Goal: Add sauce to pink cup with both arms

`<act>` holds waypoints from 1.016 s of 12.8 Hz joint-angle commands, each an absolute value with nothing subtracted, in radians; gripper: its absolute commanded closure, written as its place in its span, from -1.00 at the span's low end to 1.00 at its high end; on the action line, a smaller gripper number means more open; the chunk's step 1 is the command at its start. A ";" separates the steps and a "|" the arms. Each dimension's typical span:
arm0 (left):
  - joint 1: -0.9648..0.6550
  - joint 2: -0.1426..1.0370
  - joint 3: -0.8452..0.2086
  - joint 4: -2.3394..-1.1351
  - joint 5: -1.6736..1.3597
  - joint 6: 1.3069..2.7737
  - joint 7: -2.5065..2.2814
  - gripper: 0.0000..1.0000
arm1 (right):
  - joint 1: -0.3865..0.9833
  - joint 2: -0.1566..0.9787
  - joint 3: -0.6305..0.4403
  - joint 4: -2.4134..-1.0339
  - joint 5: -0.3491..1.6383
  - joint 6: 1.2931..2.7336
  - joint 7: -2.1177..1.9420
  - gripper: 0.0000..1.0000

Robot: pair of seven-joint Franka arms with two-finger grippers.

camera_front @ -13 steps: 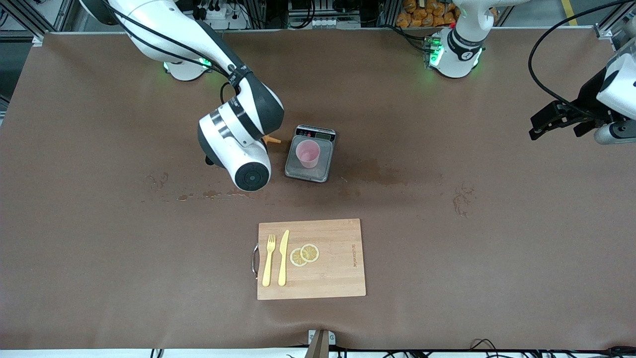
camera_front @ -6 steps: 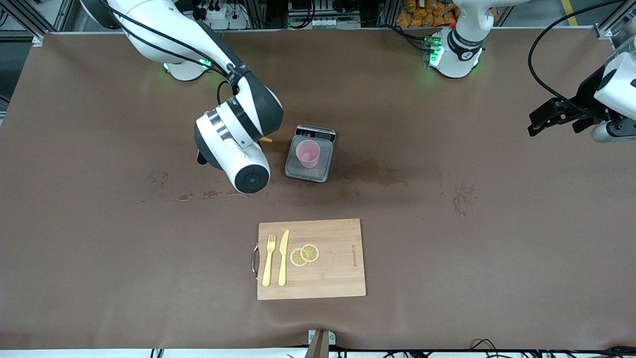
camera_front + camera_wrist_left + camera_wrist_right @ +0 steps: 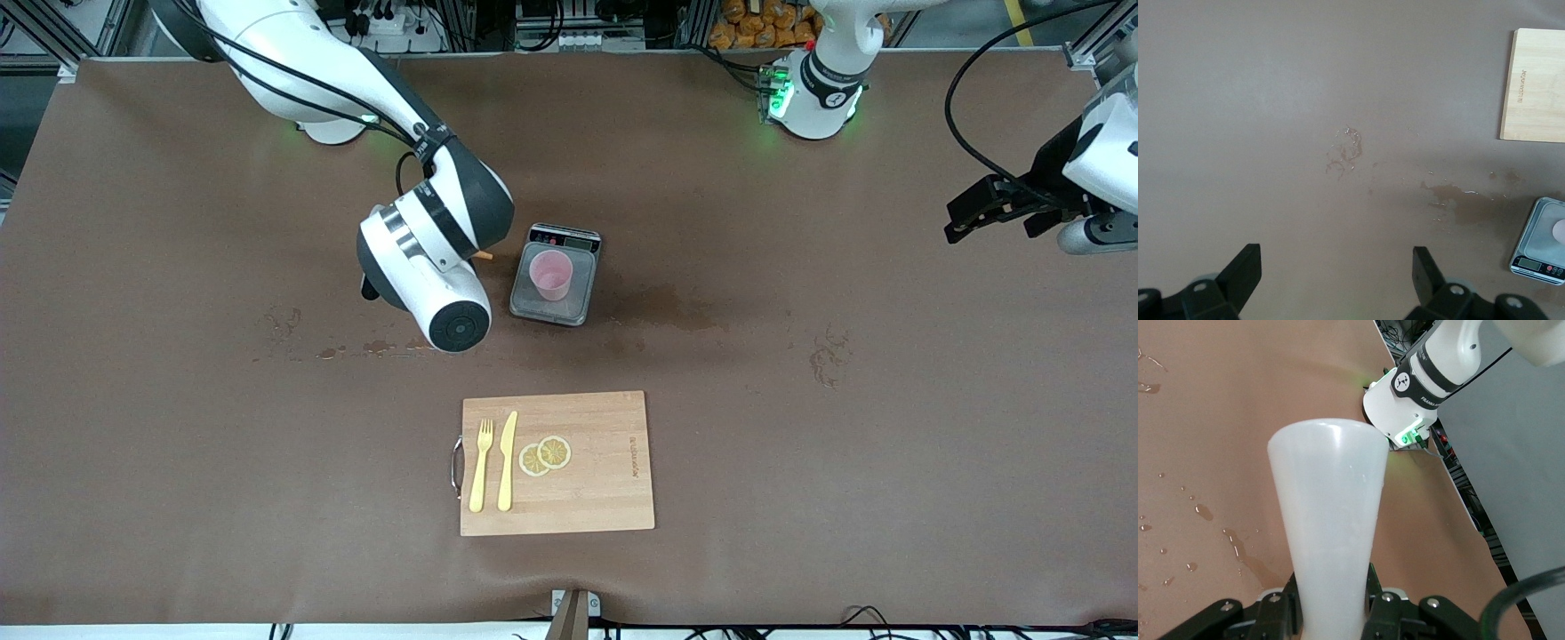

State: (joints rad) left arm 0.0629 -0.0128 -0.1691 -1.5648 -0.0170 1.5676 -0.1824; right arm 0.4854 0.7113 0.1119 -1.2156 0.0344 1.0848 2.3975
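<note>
Translucent sauce (image 3: 1331,533): clamped in right gripper (image 3: 1331,613) just beside the pink cup (image 3: 551,274), orange nozzle toward it. Cup stood on grey scale (image 3: 556,302). Left gripper (image 3: 1337,270): waiting, fingers wide. Step judged pre-pour; next, nozzle over cup.

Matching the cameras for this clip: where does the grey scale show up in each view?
Front view: the grey scale lies mid-table under the pink cup, beside the right arm's wrist.
Left wrist view: at the frame's edge.
Right wrist view: not in it.
Shared landmark: the wooden cutting board.
</note>
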 commanded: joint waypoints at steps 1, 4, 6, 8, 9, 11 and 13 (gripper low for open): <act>0.064 -0.032 -0.164 -1.568 -0.035 1.552 -0.161 -1.00 | 0.499 0.726 0.114 -1.178 0.018 1.072 2.418 1.00; 0.064 -0.032 -0.163 -1.568 -0.034 1.549 -0.160 -1.00 | 0.500 0.726 0.114 -1.177 0.023 1.077 2.418 1.00; 0.064 -0.032 -0.161 -1.568 -0.034 1.549 -0.160 -1.00 | 0.486 0.724 0.117 -1.178 0.028 1.077 2.404 1.00; 0.064 -0.032 -0.161 -1.568 -0.034 1.549 -0.161 -1.00 | 0.465 0.712 0.117 -1.180 0.029 1.063 2.314 1.00; 0.064 -0.032 -0.161 -1.569 -0.034 1.549 -0.160 -1.00 | 0.447 0.700 0.117 -1.180 0.035 1.063 2.274 1.00; 0.064 -0.032 -0.163 -1.568 -0.034 1.549 -0.161 -1.00 | 0.370 0.677 0.123 -1.180 0.086 1.063 2.211 1.00; 0.064 -0.032 -0.163 -1.569 -0.034 1.549 -0.161 -1.00 | 0.293 0.635 0.121 -1.187 0.167 1.063 2.105 1.00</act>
State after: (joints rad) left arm 0.0631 -0.0129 -0.1672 -1.5648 -0.0170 1.5656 -0.1824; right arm 0.3675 0.6903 0.1061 -1.1786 0.1040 1.0827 2.1754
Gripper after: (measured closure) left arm 0.000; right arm 0.634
